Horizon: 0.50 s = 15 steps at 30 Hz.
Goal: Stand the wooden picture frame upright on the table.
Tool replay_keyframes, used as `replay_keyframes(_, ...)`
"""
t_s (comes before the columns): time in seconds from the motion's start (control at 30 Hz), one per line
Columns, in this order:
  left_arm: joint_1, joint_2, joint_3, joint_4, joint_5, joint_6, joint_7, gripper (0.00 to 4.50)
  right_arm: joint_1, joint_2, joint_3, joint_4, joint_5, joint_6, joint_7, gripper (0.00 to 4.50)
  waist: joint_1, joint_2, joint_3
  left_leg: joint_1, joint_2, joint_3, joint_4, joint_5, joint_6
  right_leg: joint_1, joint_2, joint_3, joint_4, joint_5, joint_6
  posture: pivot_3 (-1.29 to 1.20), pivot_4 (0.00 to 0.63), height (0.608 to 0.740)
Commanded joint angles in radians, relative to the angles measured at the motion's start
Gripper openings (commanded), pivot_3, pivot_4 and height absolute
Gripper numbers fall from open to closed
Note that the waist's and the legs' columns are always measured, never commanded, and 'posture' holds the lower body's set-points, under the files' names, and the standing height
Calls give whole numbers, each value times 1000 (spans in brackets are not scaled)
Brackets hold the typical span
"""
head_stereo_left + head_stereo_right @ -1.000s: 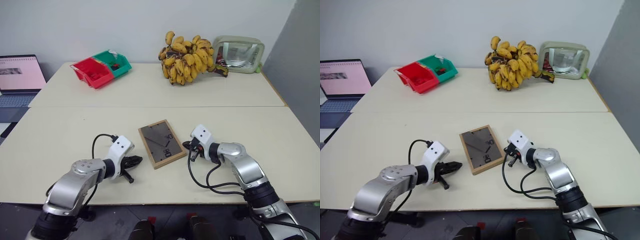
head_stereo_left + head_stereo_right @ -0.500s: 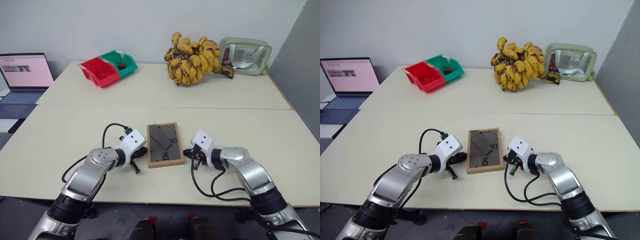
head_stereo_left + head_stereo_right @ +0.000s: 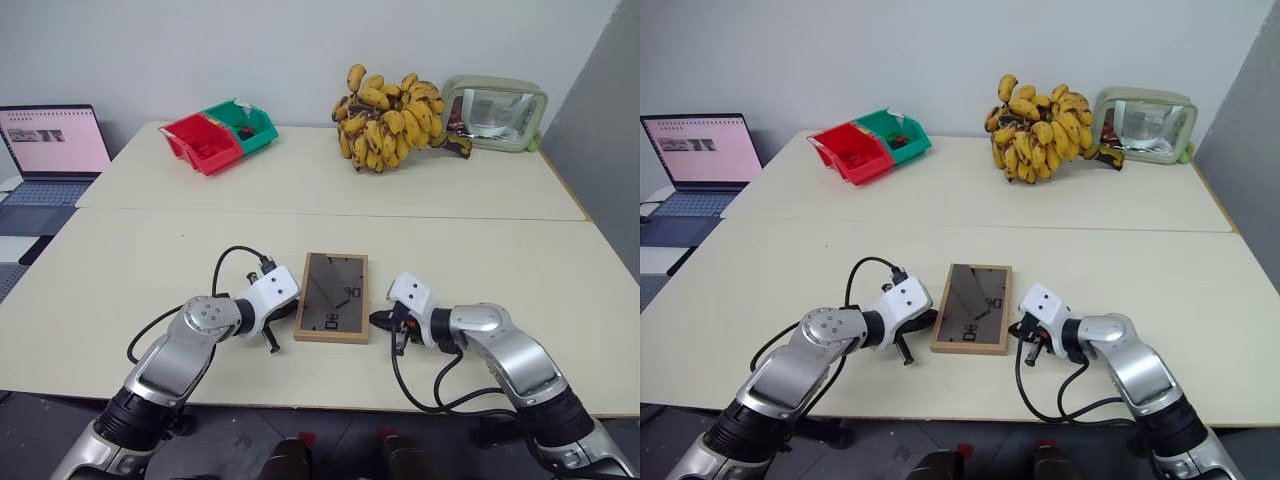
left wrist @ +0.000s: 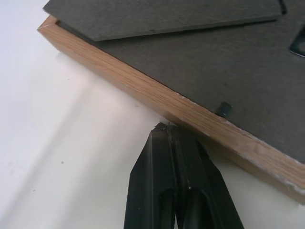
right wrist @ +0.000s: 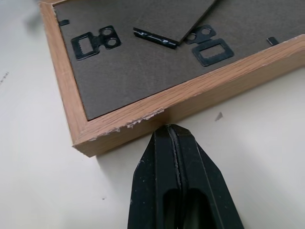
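Observation:
The wooden picture frame (image 3: 333, 310) lies flat on the table (image 3: 150, 250) with its dark back and easel stand facing up. My left gripper (image 4: 166, 128) is shut, and its tip touches the frame's left wooden edge near the middle. On the other side my right gripper (image 5: 171, 129) is also shut, its tip just short of the frame's right edge close to the near corner. Neither gripper holds anything. The black hanger clips (image 5: 95, 42) on the back are visible.
At the back of the table stand a bunch of bananas (image 3: 390, 105), a grey-green pouch (image 3: 495, 112), a red bin (image 3: 200, 142) and a green bin (image 3: 240, 120). A laptop (image 3: 50, 150) sits beyond the left edge. A seam crosses the tabletop behind the frame.
The frame has turned clockwise from skewed to nearly square with the table edge. My left gripper has closed in on its left edge; my right gripper has drawn back slightly. The camera also shifted.

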Motion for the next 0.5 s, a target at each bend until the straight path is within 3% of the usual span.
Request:
replay_keyframes(0.03, 45, 41, 21, 8, -54, 64, -74, 22, -57, -24, -47, 72, -34, -77, -44, 0, 0, 0, 0, 0, 0, 1, 0, 0, 0, 0, 0, 0, 0, 0, 0, 0, 150, 740)
replay_keyframes(0.17, 12, 88, 181, 58, -193, 105, -174, 22, -134, 3, -65, 219, -90, -170, -146, 0, -12, 0, 0, 0, 0, 1, 0, 0, 1, -1, 1, 0, 0, 0, 0, 0, 150, 740)
replay_keyframes(0.23, -9, 78, 328, 69, -400, 248, -271, 391, -170, 24, -54, 298, -128, -208, -196, 0, -24, -1, 1, 0, 0, 1, -1, 0, 1, -2, 1, 0, 0, 1, -1, 0, 150, 740)
replay_keyframes(0.3, -40, 87, 428, 117, -574, 518, -324, 751, -185, 56, -57, 336, -124, -219, -212, 0, -26, -1, 1, -4, 1, 1, 0, 0, 1, -6, 4, 0, 1, 3, -4, 0, 150, 740)
replay_keyframes(0.4, -72, 116, 484, 180, -713, 786, -361, 1416, -194, 77, -45, 358, -130, -244, -210, 0, -28, -1, 1, -5, 1, -1, -1, 0, 1, -7, 8, -2, 1, 3, -4, 0, 150, 740)
replay_keyframes(0.5, -112, 86, 515, 265, -743, 902, -314, 1952, -179, 91, -30, 329, -126, -237, -196, 0, -27, -1, 1, -4, 1, 0, -1, 0, 1, -6, 7, 0, 1, 3, -5, 0, 150, 740)
